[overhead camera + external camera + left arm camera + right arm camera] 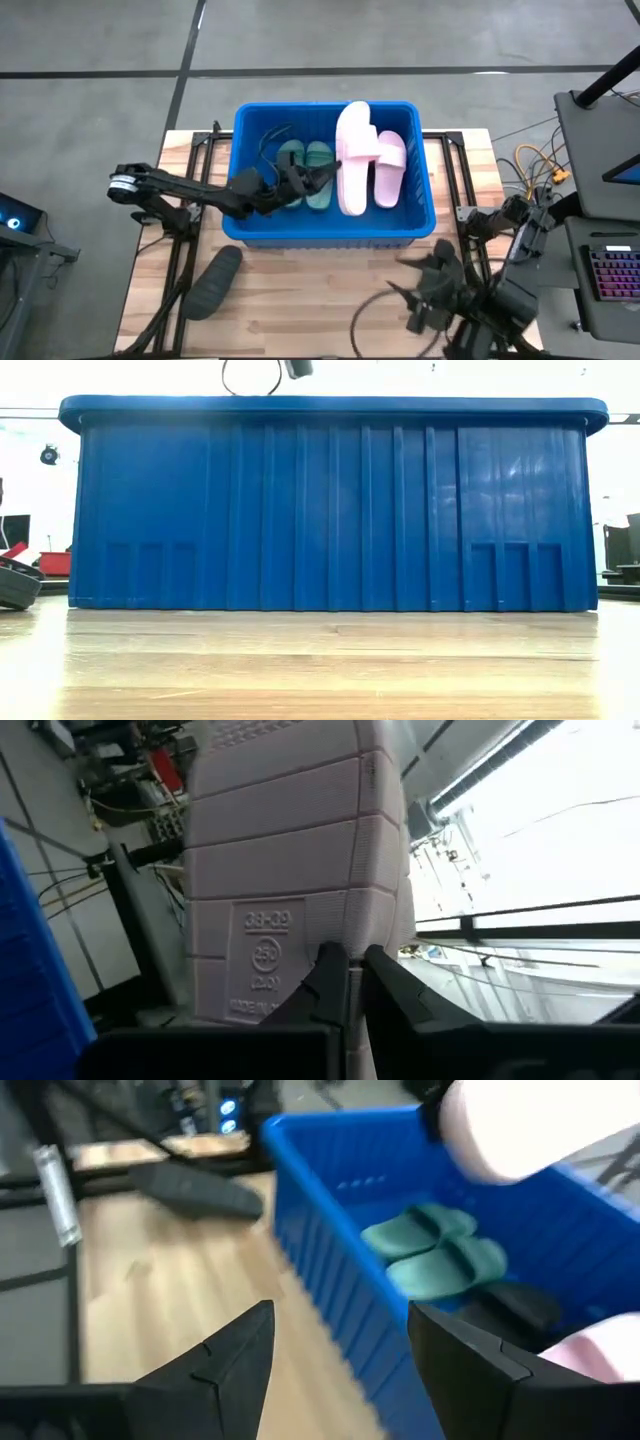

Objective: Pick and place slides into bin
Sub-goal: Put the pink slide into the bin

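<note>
The blue bin [330, 237] stands mid-table. Inside it lie two green slides [305, 170], a pink slide [392, 170] and a black one [515, 1305]. My left gripper [325, 178] reaches in from the left over the bin and is shut on a second pink slide [352, 160], which sits higher than the others. A charcoal slide [212, 282] lies sole-down on the table, left of the bin's near wall. My right gripper [420, 290] hovers open near the table's right front, touching nothing. My left gripper pinches the pink slide between its two fingers at a thin edge of the sole [345, 935], about midway along its length. The fingers come from the table's left, across the slide. The ribbed sole faces the wrist. The slide is held up above the bin's floor [520, 1120].
Metal frame rails run along both sides of the bin [195, 150]. Bare wooden tabletop [320, 300] lies between the bin's near wall and the front edge. Cables and a keyboard [610, 275] sit beyond the table's right edge.
</note>
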Robot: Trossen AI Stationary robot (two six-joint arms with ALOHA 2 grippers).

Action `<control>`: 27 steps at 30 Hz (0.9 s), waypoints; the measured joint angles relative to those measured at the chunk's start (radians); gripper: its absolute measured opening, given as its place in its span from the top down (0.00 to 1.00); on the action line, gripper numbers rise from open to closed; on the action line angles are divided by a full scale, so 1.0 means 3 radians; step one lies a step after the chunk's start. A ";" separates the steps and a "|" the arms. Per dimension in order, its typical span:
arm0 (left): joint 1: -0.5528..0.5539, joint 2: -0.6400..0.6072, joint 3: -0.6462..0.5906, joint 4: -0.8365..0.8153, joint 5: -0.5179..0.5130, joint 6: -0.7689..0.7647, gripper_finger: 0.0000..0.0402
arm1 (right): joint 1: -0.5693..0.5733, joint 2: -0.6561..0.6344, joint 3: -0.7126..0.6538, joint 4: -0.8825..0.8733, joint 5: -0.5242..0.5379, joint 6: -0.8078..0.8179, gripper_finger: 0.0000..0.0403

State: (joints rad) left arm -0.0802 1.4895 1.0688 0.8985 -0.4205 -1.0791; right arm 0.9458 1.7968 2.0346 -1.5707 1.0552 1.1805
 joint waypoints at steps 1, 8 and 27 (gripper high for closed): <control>0.0040 -0.0012 -0.0006 -0.0044 0.0011 -0.0040 1.00 | -0.0053 -0.0025 0.0000 0.0000 0.0048 -0.0040 0.46; 0.0571 -0.0019 0.0035 -0.0271 0.0585 -0.0509 1.00 | -0.0548 -0.0249 0.0000 -0.0001 0.0087 -0.0227 0.46; 0.1386 0.0055 0.0035 -0.0756 0.1308 -0.1090 1.00 | -0.1420 -0.0511 0.0003 0.0000 -0.0053 -0.0388 0.46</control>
State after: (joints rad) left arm 0.3355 1.5060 1.0794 0.6717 -0.0279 -1.4060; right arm 0.5199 1.6436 2.0354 -1.5707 1.0393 1.0642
